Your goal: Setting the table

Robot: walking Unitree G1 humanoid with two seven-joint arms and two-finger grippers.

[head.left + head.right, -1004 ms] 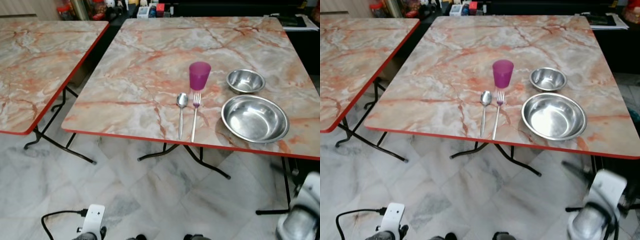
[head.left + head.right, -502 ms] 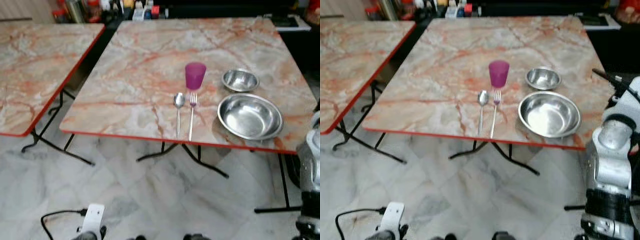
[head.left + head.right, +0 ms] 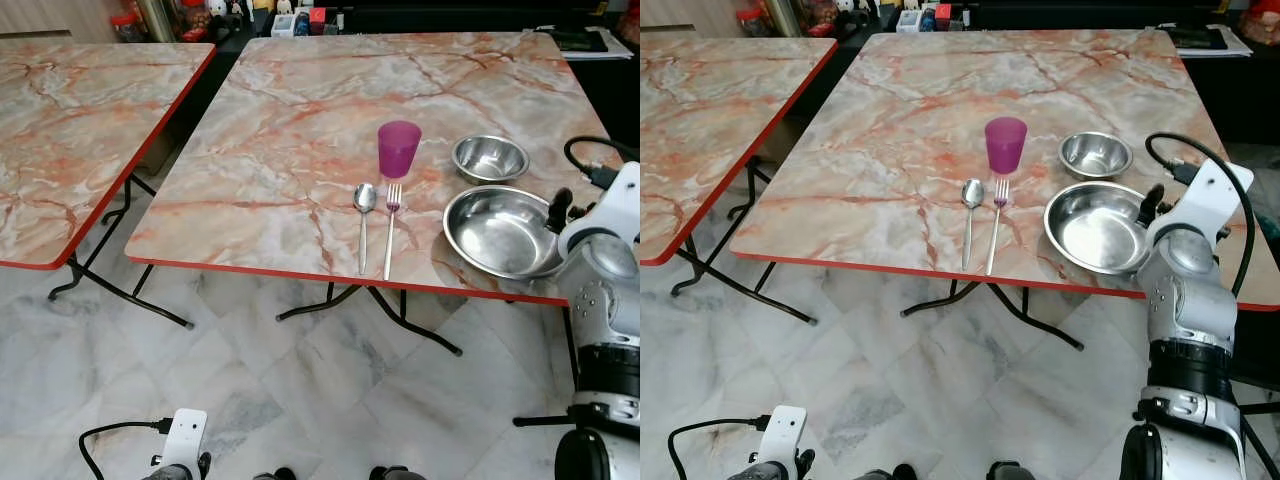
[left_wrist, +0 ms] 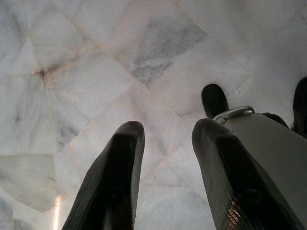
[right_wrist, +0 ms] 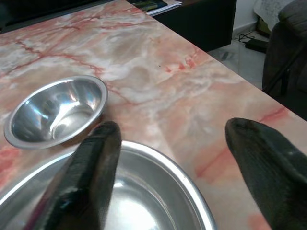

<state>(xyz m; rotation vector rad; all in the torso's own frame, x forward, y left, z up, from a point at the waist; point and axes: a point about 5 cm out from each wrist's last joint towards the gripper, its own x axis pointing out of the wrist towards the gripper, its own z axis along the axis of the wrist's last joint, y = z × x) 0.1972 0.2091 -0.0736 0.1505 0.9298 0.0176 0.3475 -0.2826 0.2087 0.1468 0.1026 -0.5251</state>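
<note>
On the marble table (image 3: 290, 130) stand a purple cup (image 3: 399, 148), a spoon (image 3: 363, 222) and a fork (image 3: 390, 228) side by side, a small steel bowl (image 3: 490, 159) and a large steel bowl (image 3: 500, 232). My right arm (image 3: 1185, 270) is raised at the table's right front corner. Its gripper (image 5: 175, 148) is open and empty, fingers spread wide just over the large bowl's (image 5: 158, 191) right rim, with the small bowl (image 5: 57, 112) beyond. My left gripper (image 4: 165, 139) hangs idle, open, over the floor.
A second marble table (image 3: 70, 120) stands to the left across a narrow gap. Black folding legs (image 3: 400, 320) reach out under the near table. A white device with a black cable (image 3: 185, 435) is mounted on my left wrist, above the tiled floor. Dark furniture (image 5: 288, 43) stands right of the table.
My right arm has risen from low beside the table up to its right front corner, bringing the gripper to the large bowl's rim. The tableware has not moved.
</note>
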